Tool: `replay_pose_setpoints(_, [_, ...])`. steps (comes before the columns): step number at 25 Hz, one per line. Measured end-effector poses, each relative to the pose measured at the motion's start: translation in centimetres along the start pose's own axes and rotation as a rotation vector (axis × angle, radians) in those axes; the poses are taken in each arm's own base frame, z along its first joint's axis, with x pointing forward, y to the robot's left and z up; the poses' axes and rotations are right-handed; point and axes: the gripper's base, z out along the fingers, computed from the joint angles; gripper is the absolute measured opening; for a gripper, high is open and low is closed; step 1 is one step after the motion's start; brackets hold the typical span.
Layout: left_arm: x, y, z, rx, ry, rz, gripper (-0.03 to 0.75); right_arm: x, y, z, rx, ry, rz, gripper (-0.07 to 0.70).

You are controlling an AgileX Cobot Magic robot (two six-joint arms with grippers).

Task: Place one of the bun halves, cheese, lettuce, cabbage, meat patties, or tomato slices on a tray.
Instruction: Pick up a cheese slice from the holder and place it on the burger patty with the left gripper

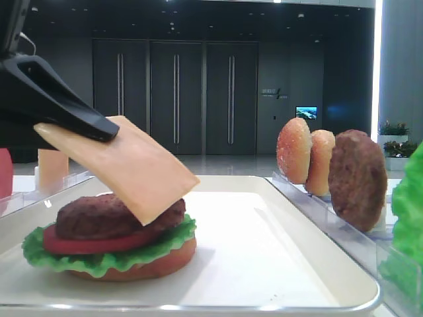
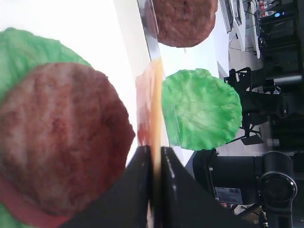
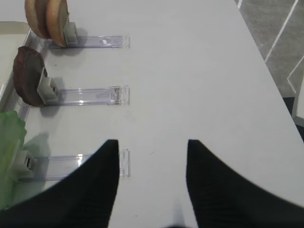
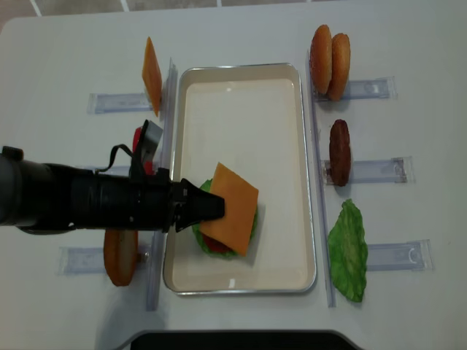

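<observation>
My left gripper (image 4: pixel 211 208) is shut on one edge of the pale orange cheese (image 4: pixel 232 208) slice. It holds the slice tilted over a stack on the cream tray (image 4: pixel 241 67). In the high exterior view the cheese (image 1: pixel 142 165) slopes down from the left gripper (image 1: pixel 106 127) and its lower corner reaches the meat patty (image 1: pixel 99 218). That patty lies on a tomato slice (image 1: pixel 79 243), lettuce (image 1: pixel 99 263) and a bun half (image 1: pixel 145 264). The left wrist view shows the cheese (image 2: pixel 155 95) edge-on between the jaws. My right gripper (image 3: pixel 152 142) stands open over bare table.
Clear racks right of the tray hold two bun halves (image 4: pixel 330 51), a patty (image 4: pixel 339 152) and a lettuce leaf (image 4: pixel 349 248). Racks on the left hold a cheese slice (image 4: pixel 151 71), a red slice (image 4: pixel 137 138) and a bun half (image 4: pixel 120 257).
</observation>
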Motion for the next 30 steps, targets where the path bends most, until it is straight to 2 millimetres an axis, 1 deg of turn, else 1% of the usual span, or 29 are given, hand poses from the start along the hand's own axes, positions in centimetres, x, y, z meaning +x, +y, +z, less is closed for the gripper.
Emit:
replay_pose_setpoints(12, [-0.02,0.09,0.00,-0.010,-0.002,0.027,0.024,0.00,0.00,0.00,0.000,0.000,0.000,0.319])
replay_pose_setpoints(30, [-0.06,0.09,0.00,-0.011,-0.003,0.113,0.024,0.00,0.00,0.00,0.000,0.000,0.000,0.319])
